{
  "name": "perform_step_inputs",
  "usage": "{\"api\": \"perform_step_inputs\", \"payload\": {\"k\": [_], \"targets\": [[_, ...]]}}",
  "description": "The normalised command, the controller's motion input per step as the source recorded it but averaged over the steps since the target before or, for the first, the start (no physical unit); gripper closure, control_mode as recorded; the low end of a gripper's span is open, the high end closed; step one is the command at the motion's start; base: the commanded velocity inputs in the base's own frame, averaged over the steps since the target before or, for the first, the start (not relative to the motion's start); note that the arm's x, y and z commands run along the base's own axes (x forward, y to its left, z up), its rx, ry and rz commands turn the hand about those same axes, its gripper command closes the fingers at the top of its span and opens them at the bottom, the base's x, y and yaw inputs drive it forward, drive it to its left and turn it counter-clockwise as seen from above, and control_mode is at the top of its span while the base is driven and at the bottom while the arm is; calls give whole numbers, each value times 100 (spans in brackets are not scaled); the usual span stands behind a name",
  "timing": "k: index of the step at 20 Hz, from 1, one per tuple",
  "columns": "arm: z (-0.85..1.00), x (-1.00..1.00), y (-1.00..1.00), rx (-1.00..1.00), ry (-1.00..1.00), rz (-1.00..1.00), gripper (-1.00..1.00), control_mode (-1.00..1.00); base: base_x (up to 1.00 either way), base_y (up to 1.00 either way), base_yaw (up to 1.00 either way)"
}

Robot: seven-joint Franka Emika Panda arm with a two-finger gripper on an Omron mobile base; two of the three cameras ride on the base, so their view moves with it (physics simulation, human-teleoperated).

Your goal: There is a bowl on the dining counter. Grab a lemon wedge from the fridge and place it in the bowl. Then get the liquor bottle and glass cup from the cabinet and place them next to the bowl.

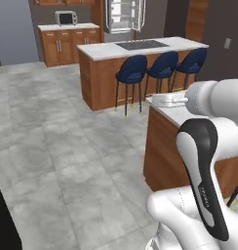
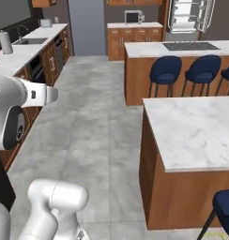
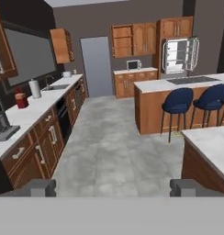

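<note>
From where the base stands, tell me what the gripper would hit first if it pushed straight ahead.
The open gripper points down the kitchen aisle. Nothing stands close ahead; the line runs over bare floor towards the grey panel on the far wall, probably. Depth is hard to judge.

I get flat, even rendered light in all three views, with no clear source and hardly any cast shadows. Everything looks soft and low-resolution. The fridge (image 3: pixel 180 55) interior glows brightest, upper right; no glare, no edge distortion.
</note>
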Motion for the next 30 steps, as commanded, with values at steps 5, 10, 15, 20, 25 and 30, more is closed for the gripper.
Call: {"api": "perform_step_inputs", "payload": {"k": [5, 10, 15, 20, 25, 30], "targets": [[0, 0, 0, 0, 0, 0, -100, 100, 98, 47, 4], [0, 0, 0, 0, 0, 0, -100, 100, 100, 25, 3], [0, 0, 0, 0, 0, 0, -100, 100, 100, 14, 0], [0, 0, 0, 0, 0, 0, -100, 100, 100, 13, 0], [0, 0, 0, 0, 0, 0, -100, 100, 100, 14, 0], [0, 0, 0, 0, 0, 0, -100, 100, 100, 13, 0]]}}
